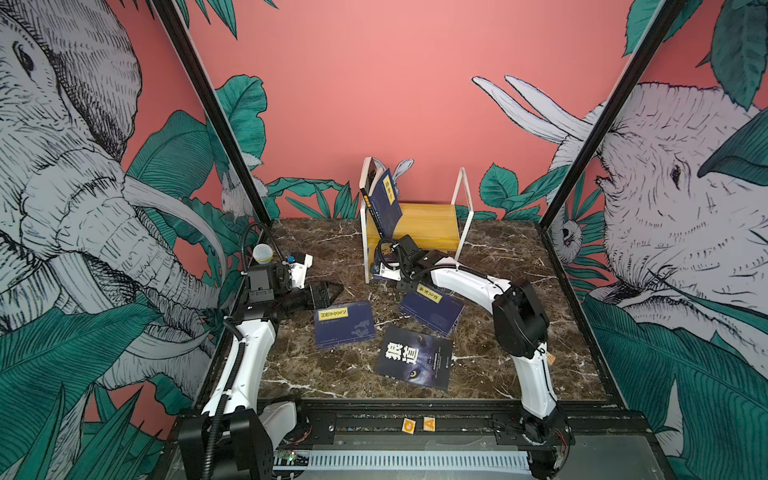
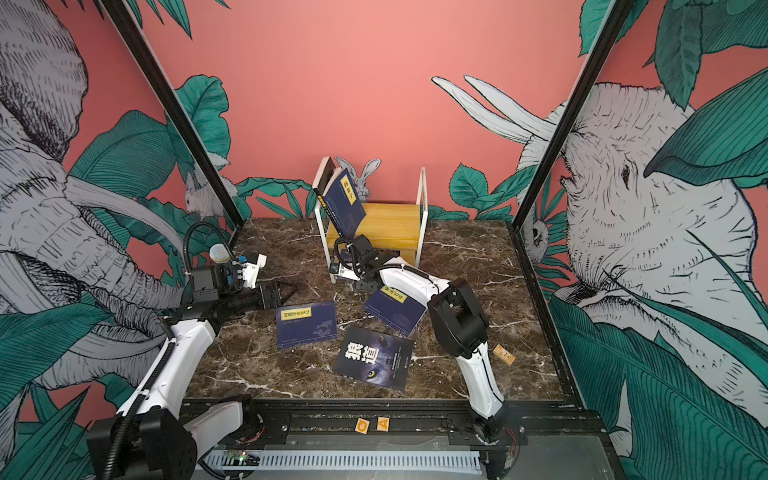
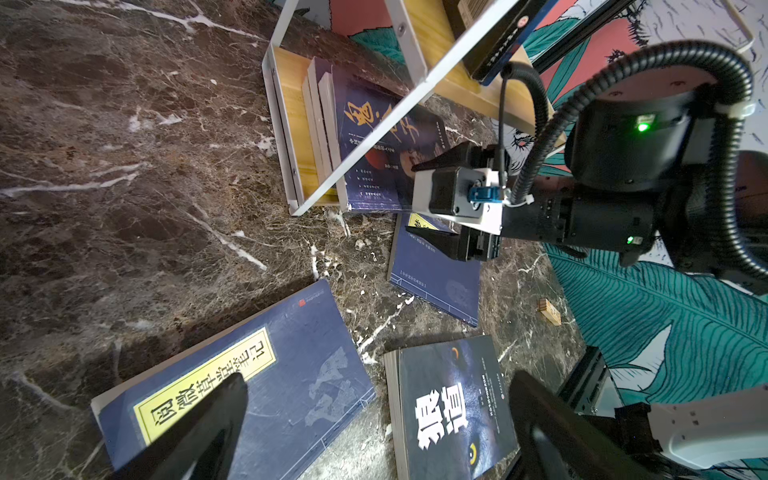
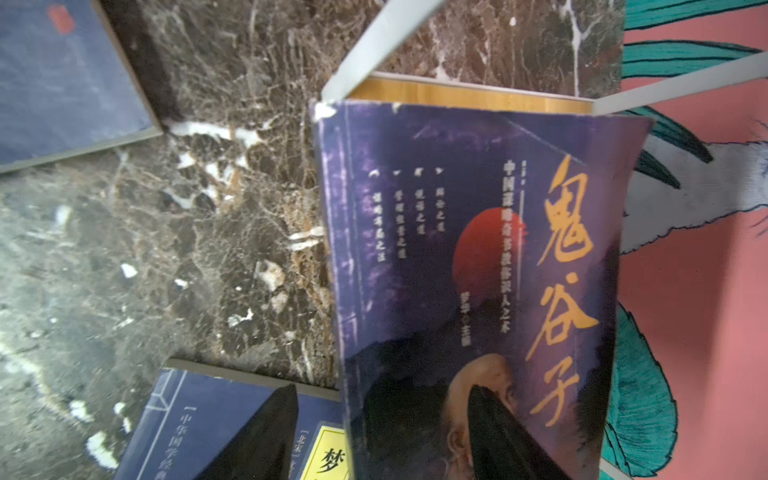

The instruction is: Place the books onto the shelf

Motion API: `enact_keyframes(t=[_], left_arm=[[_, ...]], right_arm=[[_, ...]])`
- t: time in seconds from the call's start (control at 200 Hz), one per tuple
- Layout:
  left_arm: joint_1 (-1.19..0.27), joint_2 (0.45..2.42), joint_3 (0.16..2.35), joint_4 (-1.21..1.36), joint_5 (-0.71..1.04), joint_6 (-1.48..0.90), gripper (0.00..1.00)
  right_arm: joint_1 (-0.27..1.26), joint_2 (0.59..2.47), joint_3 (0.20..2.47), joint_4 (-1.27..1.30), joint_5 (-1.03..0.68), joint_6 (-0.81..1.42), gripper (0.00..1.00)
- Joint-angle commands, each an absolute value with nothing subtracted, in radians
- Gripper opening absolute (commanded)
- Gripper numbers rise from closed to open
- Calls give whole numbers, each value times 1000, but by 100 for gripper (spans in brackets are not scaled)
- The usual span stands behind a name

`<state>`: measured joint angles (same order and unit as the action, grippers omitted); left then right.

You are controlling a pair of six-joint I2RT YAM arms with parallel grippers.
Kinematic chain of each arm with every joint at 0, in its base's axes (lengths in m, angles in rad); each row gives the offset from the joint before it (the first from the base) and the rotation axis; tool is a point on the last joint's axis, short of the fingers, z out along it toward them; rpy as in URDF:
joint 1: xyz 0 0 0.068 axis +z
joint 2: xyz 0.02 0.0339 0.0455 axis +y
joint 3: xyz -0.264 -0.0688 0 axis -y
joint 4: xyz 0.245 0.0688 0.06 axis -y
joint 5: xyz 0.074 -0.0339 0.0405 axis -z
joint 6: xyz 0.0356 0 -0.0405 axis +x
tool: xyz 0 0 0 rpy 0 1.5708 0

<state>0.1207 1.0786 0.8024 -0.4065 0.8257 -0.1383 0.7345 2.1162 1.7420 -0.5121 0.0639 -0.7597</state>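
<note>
The shelf stands at the back of the marble table. On its upper board a navy book leans left. Purple books stand on the lower board. My right gripper is open at the front purple book: one finger lies over its cover, the other stands clear beside its edge. Flat on the table lie a navy book, another navy book under the right arm, and the black wolf-eye book. My left gripper hangs open and empty at the left, above the books.
A dark book leans against the shelf's left loop behind the navy one. A small wooden block lies by the right arm's elbow. Black frame posts stand at the table's back corners, and two yellow tags sit on the front rail.
</note>
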Motion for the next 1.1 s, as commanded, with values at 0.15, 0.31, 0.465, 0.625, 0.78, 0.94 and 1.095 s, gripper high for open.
enact_keyframes(t=[0.15, 0.31, 0.465, 0.625, 0.78, 0.94, 1.095], left_arm=[[132, 1066, 798, -412, 835, -127, 99], [133, 1062, 789, -403, 834, -125, 99], [133, 1063, 793, -404, 833, -127, 99], [133, 1063, 795, -411, 835, -128, 99], [134, 1062, 785, -399, 834, -129, 99], [134, 1066, 793, -405, 833, -131, 99], [135, 1065, 793, -406, 833, -129, 99]], right_arm=[[731, 2114, 1761, -512, 91, -741, 64], [731, 2136, 1772, -466, 157, -754, 54], [730, 2143, 1783, -452, 157, -753, 49], [728, 2166, 1806, -455, 175, -749, 47], [723, 2174, 1809, -438, 184, -776, 46], [724, 2175, 1830, -451, 147, -787, 46], [723, 2193, 1855, -463, 155, -796, 45]])
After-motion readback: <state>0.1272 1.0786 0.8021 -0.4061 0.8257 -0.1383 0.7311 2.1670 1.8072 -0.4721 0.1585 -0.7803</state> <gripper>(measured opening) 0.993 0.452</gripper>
